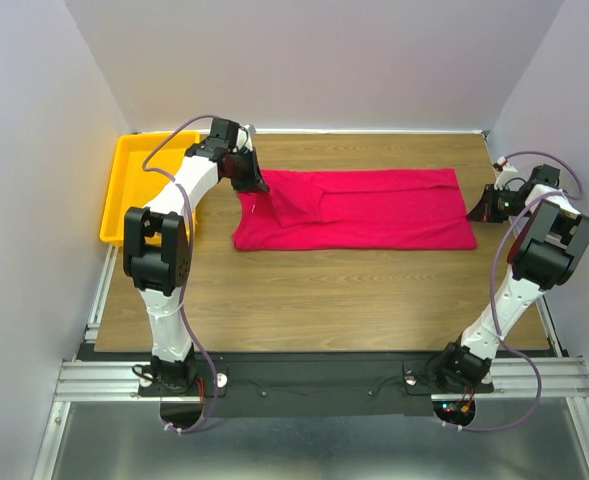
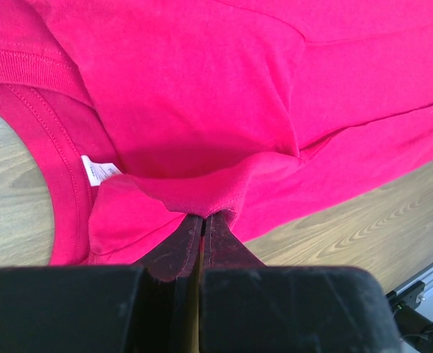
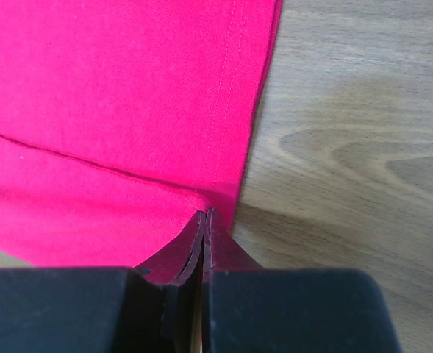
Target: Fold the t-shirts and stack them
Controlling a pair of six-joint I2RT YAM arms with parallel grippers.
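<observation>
Yellow tray (image 1: pixel 124 200) at far-left table (image 1: pixel 324 300) corner, red t-shirt (image 1: pixel 374 210) lying near

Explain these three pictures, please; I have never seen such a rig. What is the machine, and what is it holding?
Two white robot arms are bolted at the near edge of a wooden table. The wide picture looks down from above and behind them. The other two come from a camera on each wrist, with that arm's dark fingers at the bottom. A red t-shirt lies folded into a long band, and a yellow tray sits at the far left. The left gripper is shut on cloth near the collar. The right gripper is shut at the hem corner, seemingly pinching it.
</observation>
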